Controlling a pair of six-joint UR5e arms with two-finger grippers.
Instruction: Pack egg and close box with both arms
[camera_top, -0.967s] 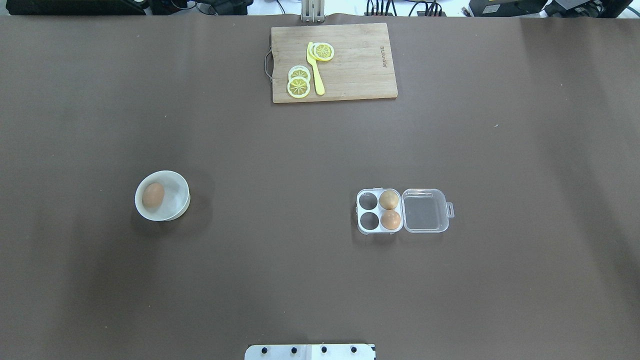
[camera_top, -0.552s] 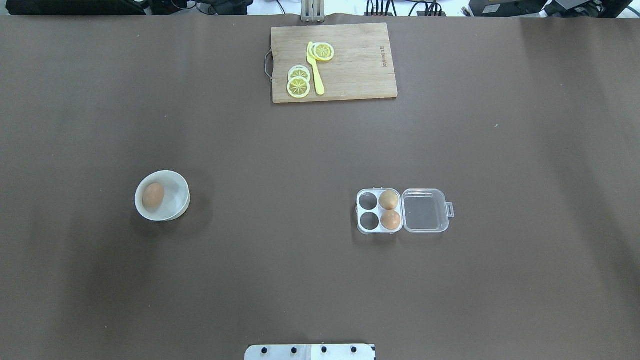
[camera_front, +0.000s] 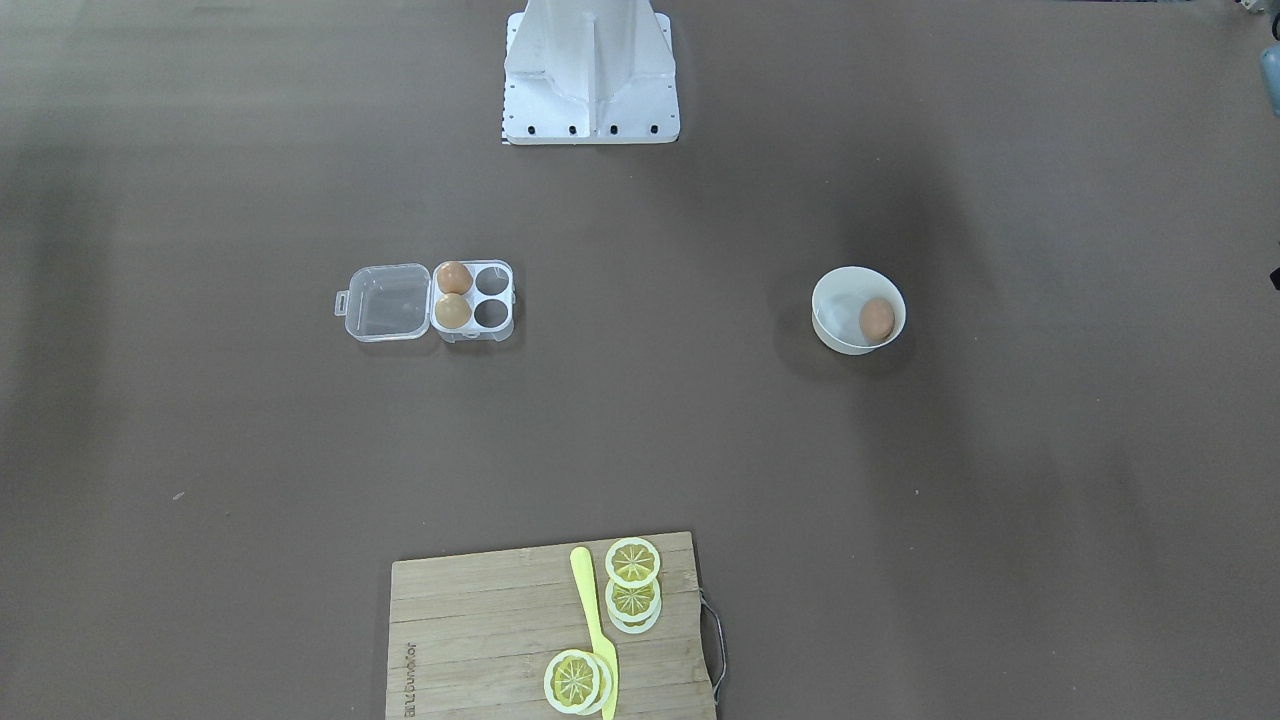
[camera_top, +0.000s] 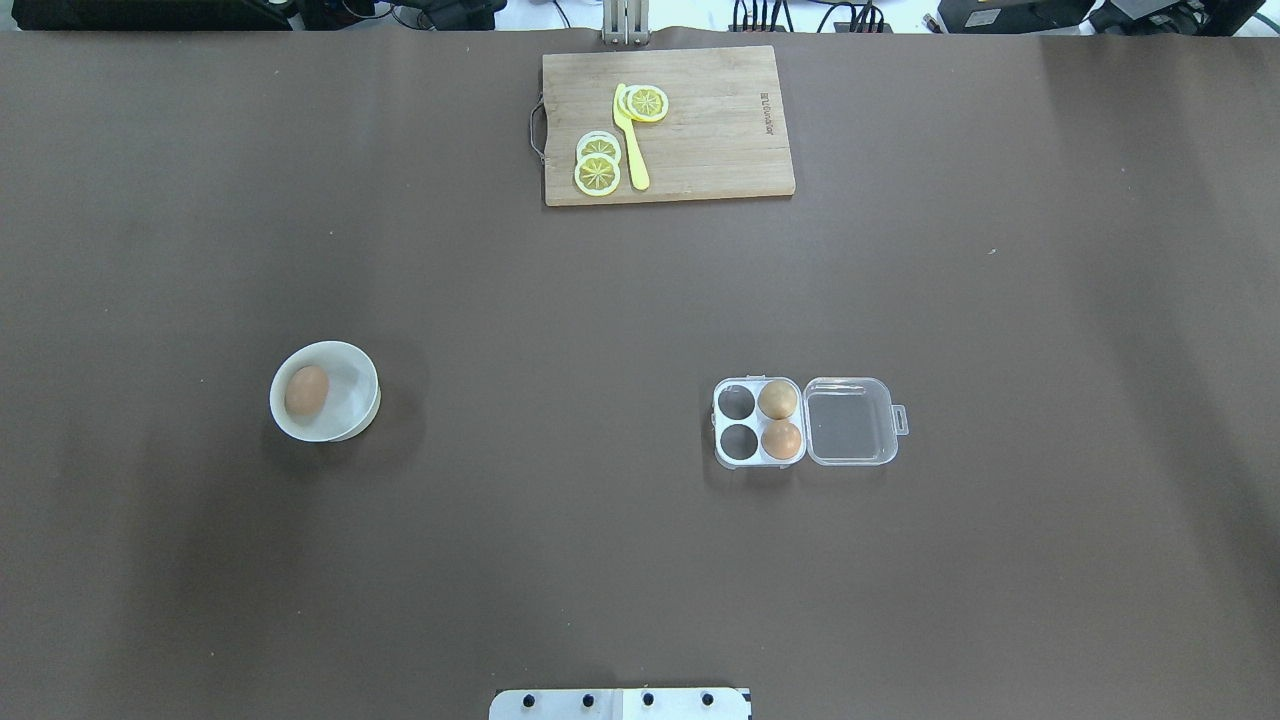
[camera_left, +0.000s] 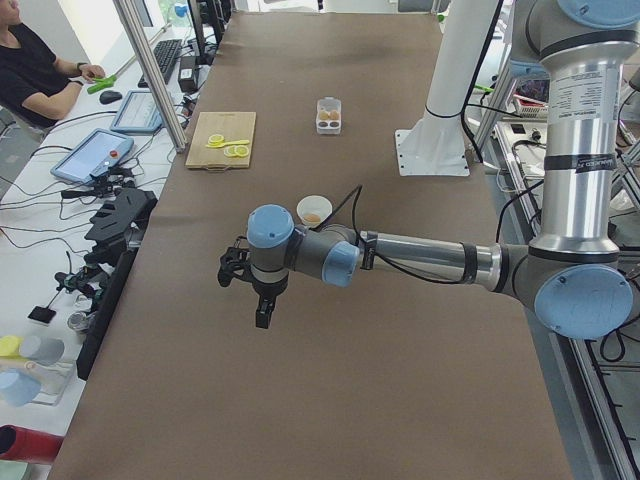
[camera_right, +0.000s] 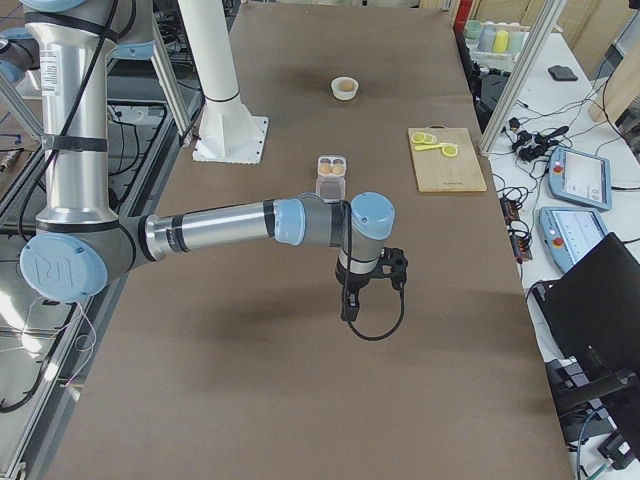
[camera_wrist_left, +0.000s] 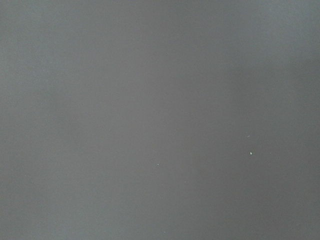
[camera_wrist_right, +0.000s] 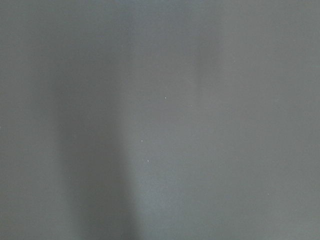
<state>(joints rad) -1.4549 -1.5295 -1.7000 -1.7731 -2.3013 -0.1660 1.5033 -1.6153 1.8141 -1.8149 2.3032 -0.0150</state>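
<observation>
A tan egg (camera_top: 306, 390) lies in a round white bowl (camera_top: 352, 404) at the table's left. The clear box (camera_top: 758, 421) stands right of centre, its lid (camera_top: 849, 422) hinged open flat to the right. Two eggs (camera_top: 777, 399) (camera_top: 781, 439) fill the cups nearest the lid; the two left cups are empty. Neither arm reaches into the overhead view; my left arm just shows at the front view's right edge. My left gripper (camera_left: 262, 316) shows in the exterior left view, hanging over bare table beyond the bowl. My right gripper (camera_right: 347, 308) shows only in the exterior right view, past the box. I cannot tell whether either is open or shut. Both wrist views show only brown table.
A wooden cutting board (camera_top: 700, 150) with lemon slices (camera_top: 598, 172) and a yellow knife (camera_top: 630, 140) lies at the far edge. The white base stand (camera_front: 592, 70) is at the robot's side. A person sits at a desk beyond the table in the exterior left view.
</observation>
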